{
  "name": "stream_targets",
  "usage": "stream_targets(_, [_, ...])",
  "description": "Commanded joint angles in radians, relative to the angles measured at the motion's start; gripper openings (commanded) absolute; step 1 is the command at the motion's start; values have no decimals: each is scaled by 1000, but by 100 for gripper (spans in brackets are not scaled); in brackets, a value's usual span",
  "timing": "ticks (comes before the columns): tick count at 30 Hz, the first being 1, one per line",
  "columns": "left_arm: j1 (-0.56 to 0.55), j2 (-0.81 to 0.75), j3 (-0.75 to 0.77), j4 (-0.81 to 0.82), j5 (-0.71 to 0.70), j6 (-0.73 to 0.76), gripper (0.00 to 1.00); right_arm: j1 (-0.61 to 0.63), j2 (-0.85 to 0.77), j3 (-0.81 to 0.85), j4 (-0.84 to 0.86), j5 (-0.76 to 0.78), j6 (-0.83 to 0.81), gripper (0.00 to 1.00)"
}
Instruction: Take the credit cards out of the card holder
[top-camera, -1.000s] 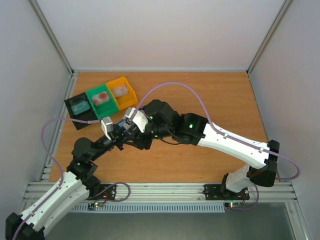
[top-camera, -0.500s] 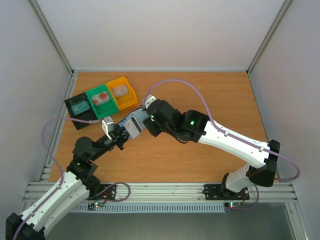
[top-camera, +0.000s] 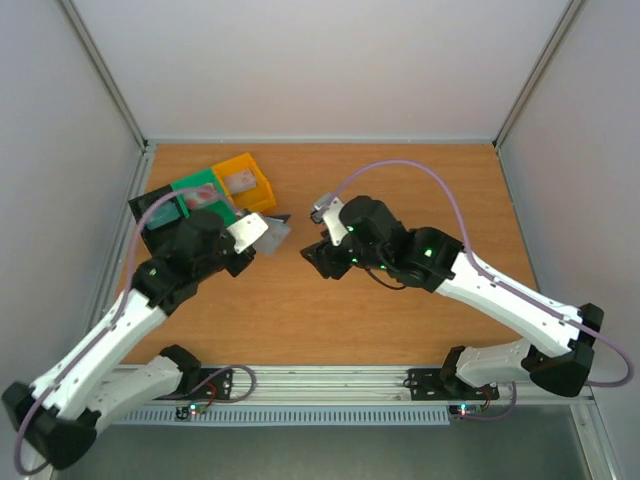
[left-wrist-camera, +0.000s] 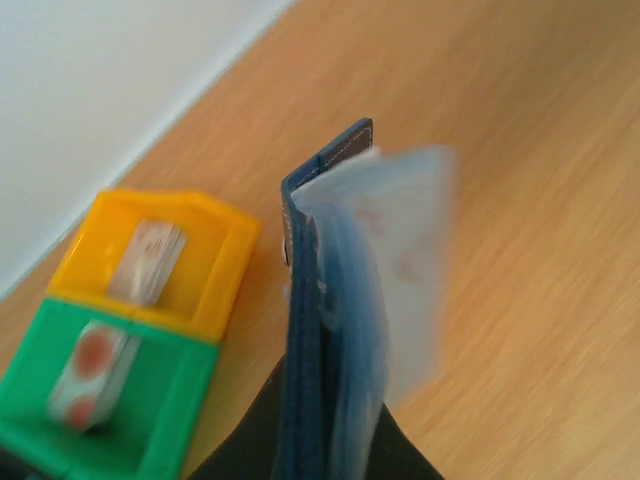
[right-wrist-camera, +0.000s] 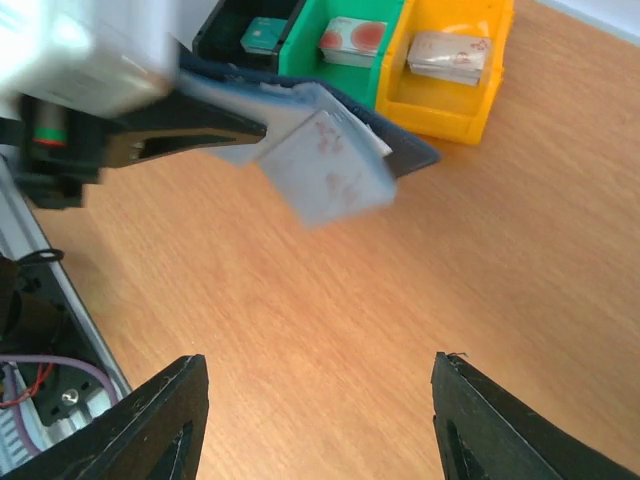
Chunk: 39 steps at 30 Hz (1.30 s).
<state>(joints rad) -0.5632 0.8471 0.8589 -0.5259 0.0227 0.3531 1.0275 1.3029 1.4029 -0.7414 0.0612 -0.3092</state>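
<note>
Toward ten o'clock, beside the bins, the left gripper pinches the card holder, likely offering its jutting pale credit card; at its three o'clock the right gripper hangs spread, empty.

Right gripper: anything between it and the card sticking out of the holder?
Nothing visible. The open right gripper faces the pale card protruding from the card holder, which the left gripper clamps; only tabletop lies between.
</note>
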Motion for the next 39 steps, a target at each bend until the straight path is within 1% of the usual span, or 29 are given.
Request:
stream_targets(1, [-1,135,120,-274,-245,306,0,-66,-90,-75,68,-185,63,62])
stream_targets(3, [0,128,170,-294,-132,239,0,-76,-120,-119,103,-260,68,62])
stream_targets(4, [-1,122,197,-303,-59,173,0,-77,-129,-138,122,-304,65,62])
stream_targets(7, [0,107,261,-333,225,16,0,-78,-162,-212,199,-427,62,60])
stream_targets(9, [0,76,263,-326,417,-52,0,-89,-208,-263,245,-484,58,60])
stream_targets(11, [0,32,232,-286,524,-116,0,-114,-264,-316,280,-488,67,64])
stream_targets(12, [-1,14,214,-263,556,-144,0,-128,-290,-343,292,-488,74,70])
stream_targets(14, [-1,-5,192,-231,611,-196,0,-143,-331,-377,294,-467,80,88])
stream_targets(16, [-1,-6,184,-209,642,-225,0,-144,-351,-394,289,-477,71,98])
stream_targets(18, [-1,-8,180,-189,663,-245,0,-144,-353,-405,296,-513,56,98])
stream_targets(22, [-1,-12,175,-161,705,-251,0,-144,-332,-405,297,-478,29,99])
stream_targets(26, [-1,-26,160,-142,751,-258,0,-144,-297,-403,341,-527,8,97])
stream_targets(29, [0,-47,136,-123,800,-250,0,-149,-278,-402,346,-521,-7,92])
stream_targets(30, [-1,-54,127,-117,819,-253,0,-150,-277,-404,357,-543,-9,86])
stream_targets(34, [-1,-70,103,-92,841,-270,0,-152,-282,-404,364,-635,-25,54])
stream_targets(38, [-1,-67,102,-89,836,-264,0,-152,-307,-416,358,-724,-49,28])
stream_targets(39, [-1,-68,100,-85,838,-267,0,-152,-311,-416,354,-747,-55,19])
